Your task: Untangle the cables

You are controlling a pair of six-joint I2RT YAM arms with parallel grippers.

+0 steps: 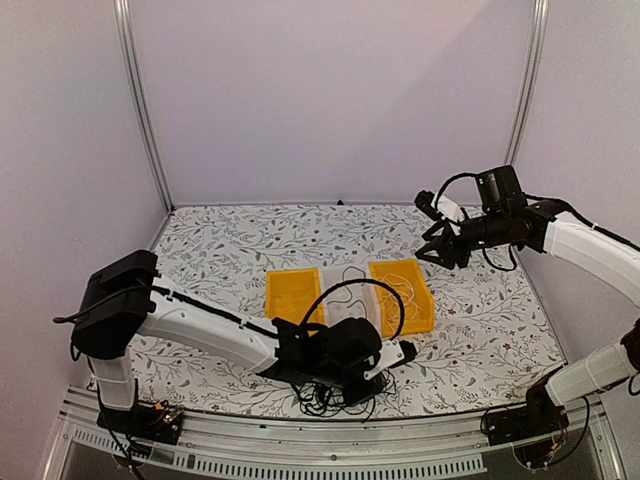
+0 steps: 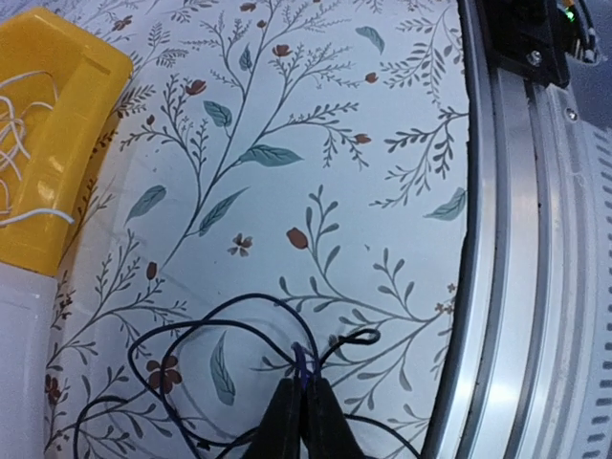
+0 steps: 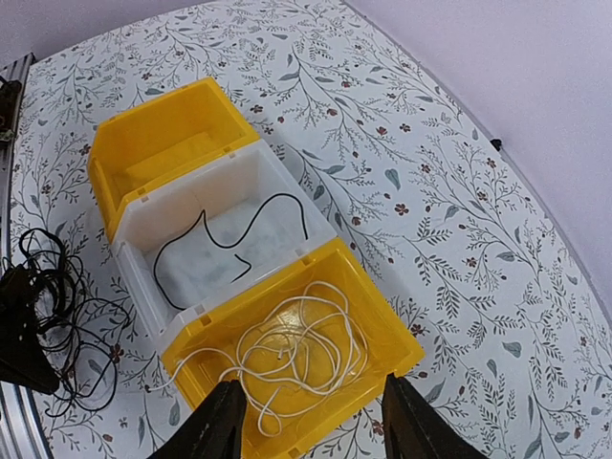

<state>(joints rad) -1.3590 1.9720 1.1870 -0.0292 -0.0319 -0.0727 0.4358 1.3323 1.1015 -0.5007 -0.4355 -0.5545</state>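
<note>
Black cables (image 1: pixel 325 398): thin cords in a loose, tangled heap at the near edge of the surface (image 1: pixel 220 240). One strand is pinched in the closed left end effector (image 2: pixel 301 406).

Single black cable (image 3: pixel 239 244): lies curved inside the white middle bin (image 3: pixel 196 177), apart from the heap.

Cream-white cable (image 3: pixel 296 354): loosely coiled in the adjoining yellow bin (image 3: pixel 378 311).

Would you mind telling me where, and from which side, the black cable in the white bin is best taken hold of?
Take the black cable at its middle bend, which lies on the open floor of the white bin, away from the walls. Come straight down from above. The bin's walls block any sideways approach, and the cord looks to lie loose and flat there.
</note>
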